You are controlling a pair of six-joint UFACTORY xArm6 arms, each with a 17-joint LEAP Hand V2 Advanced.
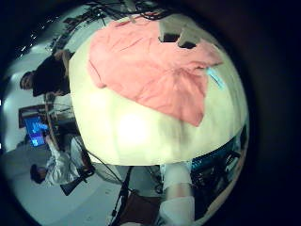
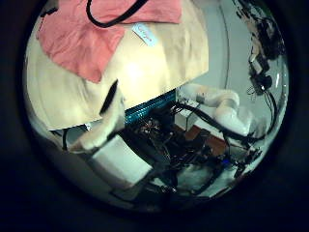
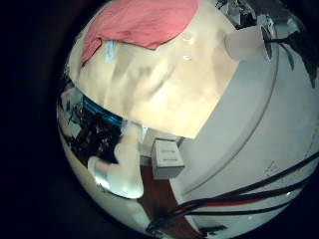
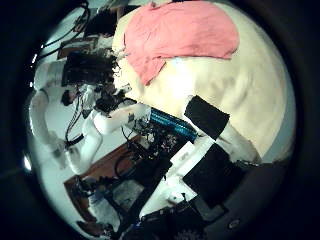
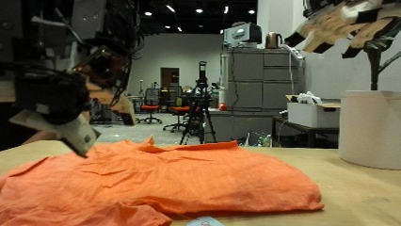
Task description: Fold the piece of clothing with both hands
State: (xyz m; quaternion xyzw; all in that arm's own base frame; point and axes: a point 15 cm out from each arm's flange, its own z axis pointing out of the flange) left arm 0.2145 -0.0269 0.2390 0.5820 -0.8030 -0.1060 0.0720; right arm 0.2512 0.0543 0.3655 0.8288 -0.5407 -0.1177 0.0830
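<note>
Outside view: a rumpled orange cloth garment (image 5: 151, 179) lies spread on the pale wooden table (image 5: 363, 193), untouched. The left hand (image 5: 56, 104) and right hand (image 5: 344, 26) hover well above, fingers relaxed, holding nothing. Folding has not begun; next, both must descend to grasp an edge.

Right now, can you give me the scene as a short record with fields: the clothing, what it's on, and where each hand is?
clothing: orange fabric garment, spread out mostly flat with wrinkles, not yet folded
surface: pale tan table, garment lying on it
left hand: black and white hand, raised above the garment, not touching it, fingers not clear enough to judge
right hand: black and white hand, held high above the table, fingers spread, holding nothing
other item: white cylindrical container standing on the table beside the garment
</note>
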